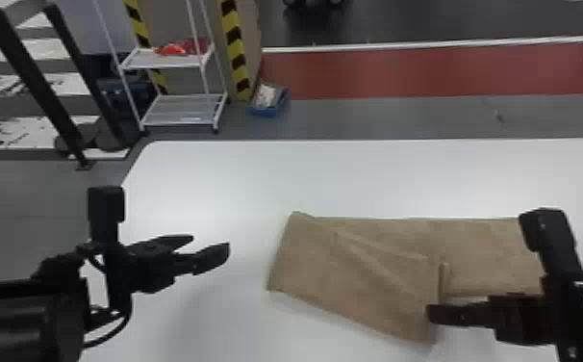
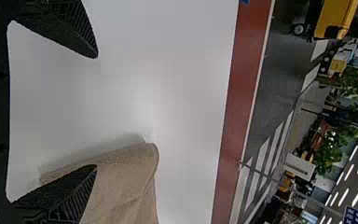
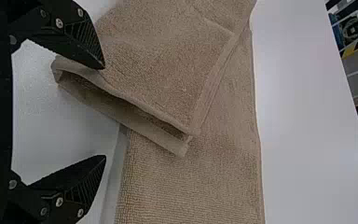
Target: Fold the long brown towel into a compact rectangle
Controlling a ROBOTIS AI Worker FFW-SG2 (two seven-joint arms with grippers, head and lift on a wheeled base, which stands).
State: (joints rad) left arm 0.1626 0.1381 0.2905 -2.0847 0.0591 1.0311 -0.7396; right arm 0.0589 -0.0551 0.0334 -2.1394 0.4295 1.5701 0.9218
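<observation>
The brown towel lies on the white table, its left part folded over toward the right and slanting down to a near corner. My left gripper stands open left of the towel, apart from it. In the left wrist view, the open left gripper is empty, the towel's folded end showing past one finger. My right gripper is at the folded layer's near corner. The right wrist view has the right gripper open, one finger over the edge of the folded flap, nothing clamped between its fingers.
The white table extends beyond and left of the towel. Past its far edge stand a white wire shelf and a blue bin on the floor.
</observation>
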